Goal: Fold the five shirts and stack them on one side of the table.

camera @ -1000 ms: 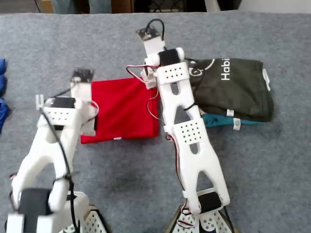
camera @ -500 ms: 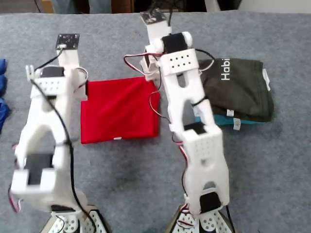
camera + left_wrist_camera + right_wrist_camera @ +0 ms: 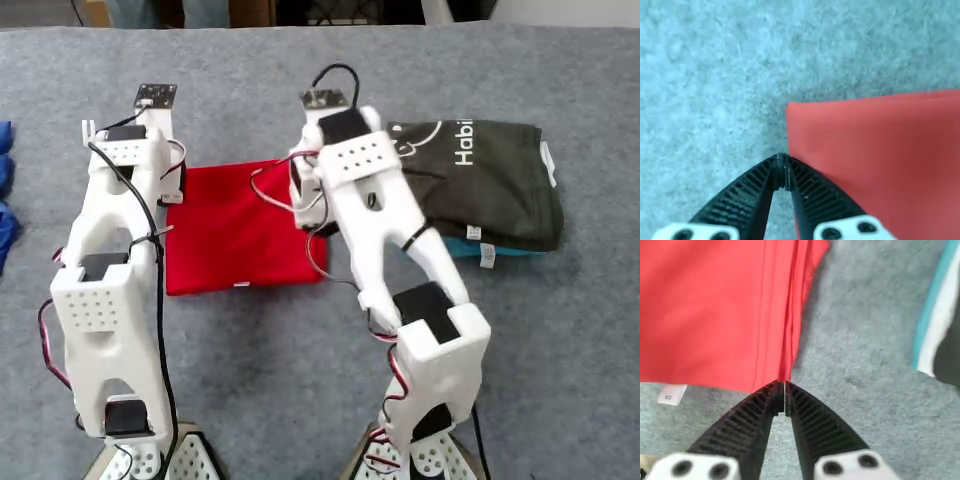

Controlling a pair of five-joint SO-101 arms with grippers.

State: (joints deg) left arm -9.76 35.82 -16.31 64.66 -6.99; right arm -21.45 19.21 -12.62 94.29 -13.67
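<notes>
Both arms stretch forward over the desk [image 3: 560,350], flanking the folded red shirt [image 3: 240,230]. The left claw [image 3: 781,167] and the right claw [image 3: 781,392] are each pinched closed at opposite edges.

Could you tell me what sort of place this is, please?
Probably a robotics lab bench for laundry folding: two robot arms at a grey felt-covered table, with a folded red shirt beside a shirt stack.
</notes>
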